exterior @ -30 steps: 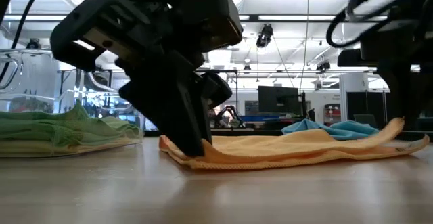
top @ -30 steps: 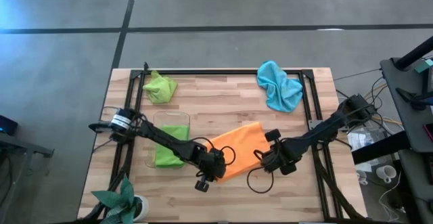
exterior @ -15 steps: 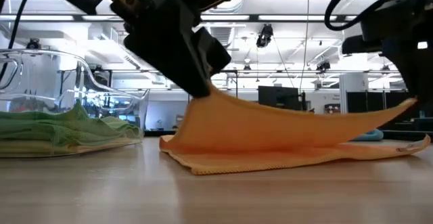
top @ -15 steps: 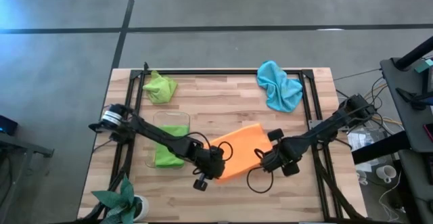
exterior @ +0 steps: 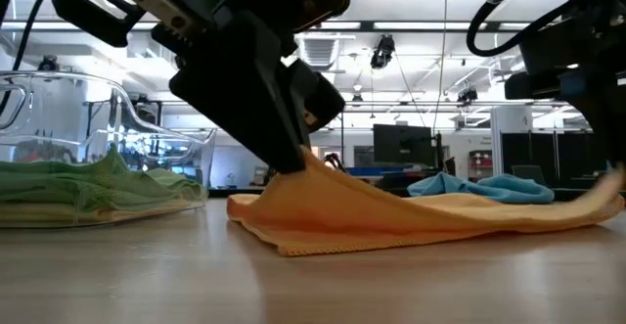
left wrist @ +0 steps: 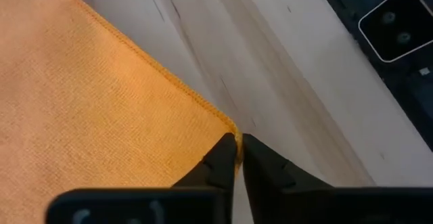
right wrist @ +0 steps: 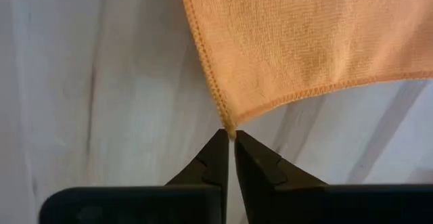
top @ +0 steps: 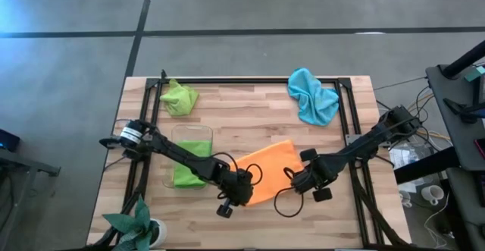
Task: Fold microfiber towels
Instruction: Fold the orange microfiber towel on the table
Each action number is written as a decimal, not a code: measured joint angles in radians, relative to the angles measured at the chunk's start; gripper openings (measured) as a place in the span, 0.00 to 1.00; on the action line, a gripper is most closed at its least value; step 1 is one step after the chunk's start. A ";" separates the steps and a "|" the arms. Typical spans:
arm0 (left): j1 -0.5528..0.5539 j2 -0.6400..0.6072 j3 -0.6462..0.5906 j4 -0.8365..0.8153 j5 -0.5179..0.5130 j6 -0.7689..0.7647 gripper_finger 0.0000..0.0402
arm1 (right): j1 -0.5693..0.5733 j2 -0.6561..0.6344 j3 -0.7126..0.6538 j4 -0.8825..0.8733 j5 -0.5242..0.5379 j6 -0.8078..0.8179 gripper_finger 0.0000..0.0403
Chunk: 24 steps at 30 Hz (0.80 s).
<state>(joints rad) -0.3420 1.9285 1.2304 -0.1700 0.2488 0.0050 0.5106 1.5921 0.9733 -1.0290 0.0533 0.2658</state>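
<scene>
Where the table is seen from above, the orange towel [top: 265, 171] is found spread near the front centre, with the left gripper [top: 236, 191] at its near-left corner and the right gripper [top: 301, 180] at its near-right corner. A lime green towel [top: 179, 97] is noted bunched at the back left, a light blue towel [top: 312, 95] at the back right, and folded green cloths inside a clear bin [top: 168, 177].

At table height, the left corner of the orange towel [exterior: 411, 216] is seen raised off the wood beneath the left gripper [exterior: 293, 162], while the rest lies slack.

Through the left wrist camera, the fingers are seen clenched on the very tip of the orange corner [left wrist: 229, 126].

Through the right wrist camera, the fingers are likewise pinched on a corner tip [right wrist: 226, 126].

Both holds are judged marginal: so little cloth is gripped that either corner could slip free during the fold, and uneven lifting could skew the edges.
</scene>
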 joint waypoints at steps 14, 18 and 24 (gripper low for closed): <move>0.029 -0.036 0.022 -0.149 -0.064 -0.036 0.28 | 0.000 -0.002 0.017 -0.007 0.161 0.023 0.23; 0.059 -0.039 0.001 -0.122 -0.162 -0.061 0.28 | -0.039 -0.002 -0.009 0.101 0.199 -0.018 0.23; 0.121 -0.039 -0.112 0.001 -0.227 -0.167 0.28 | -0.160 -0.002 -0.094 0.373 0.211 -0.099 0.22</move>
<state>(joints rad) -0.2214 1.8896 1.1185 -0.1688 0.0220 -0.1617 0.3509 1.5898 0.8790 -0.6565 0.2641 0.1668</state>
